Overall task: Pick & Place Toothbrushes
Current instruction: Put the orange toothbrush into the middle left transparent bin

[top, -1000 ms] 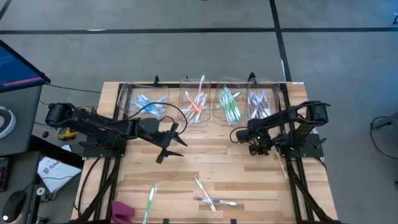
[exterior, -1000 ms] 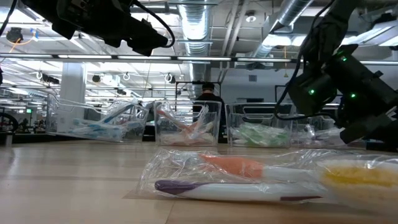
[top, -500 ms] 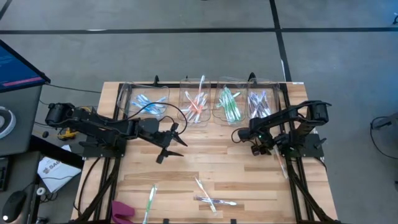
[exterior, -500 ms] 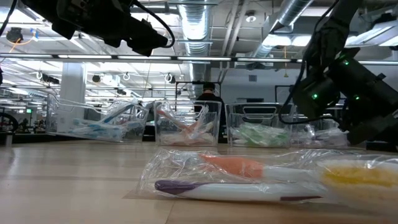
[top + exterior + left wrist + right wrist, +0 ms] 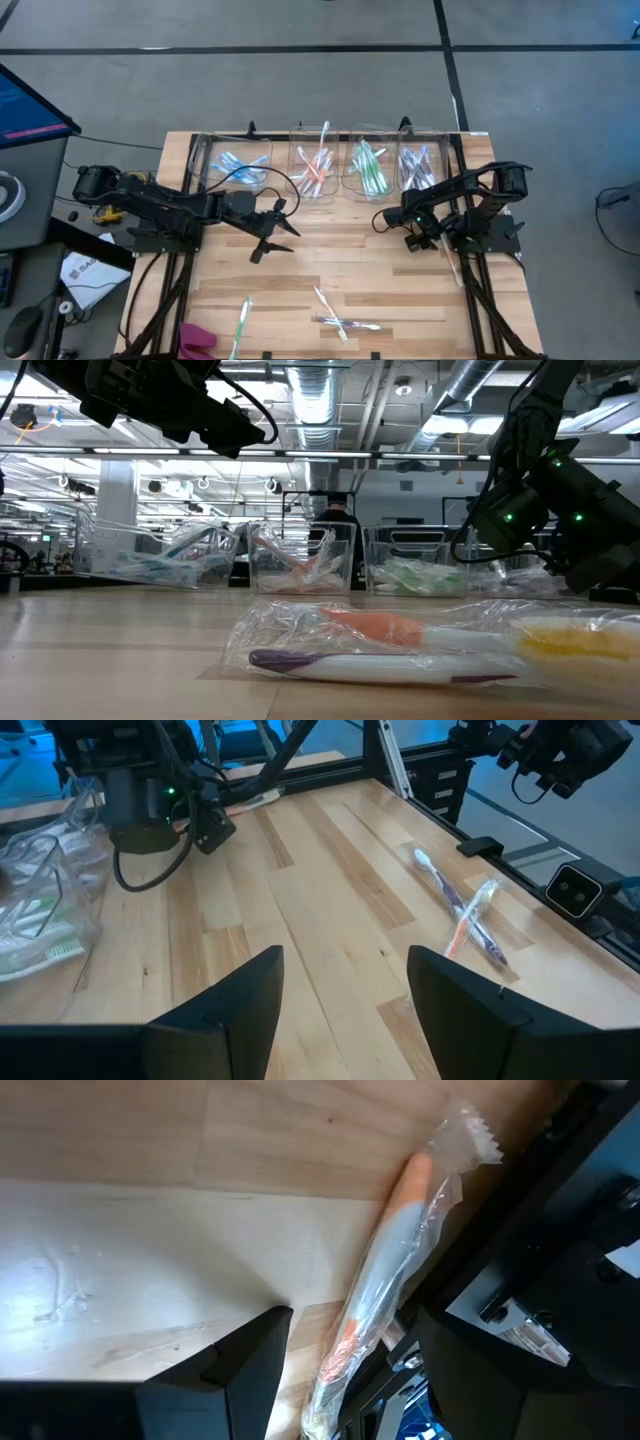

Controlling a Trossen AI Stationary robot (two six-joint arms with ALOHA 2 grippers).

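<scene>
Two robot arms hung over a wooden table [image 5: 300, 270] with nothing in their grasp. The left gripper [image 5: 268, 236], left of centre in the overhead frame, held its fingers apart; the right gripper [image 5: 442, 241], right of centre, was likewise spread. Loose toothbrushes [image 5: 338, 322] lay near the bottom edge, with one wrapped orange toothbrush [image 5: 385, 1290] beside the right arm's base. More filled four clear bins [image 5: 322, 160] along the top

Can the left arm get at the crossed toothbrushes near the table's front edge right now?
Probably yes. The left claw is open and empty, and only bare wood lies between it and the crossed toothbrushes.
</scene>
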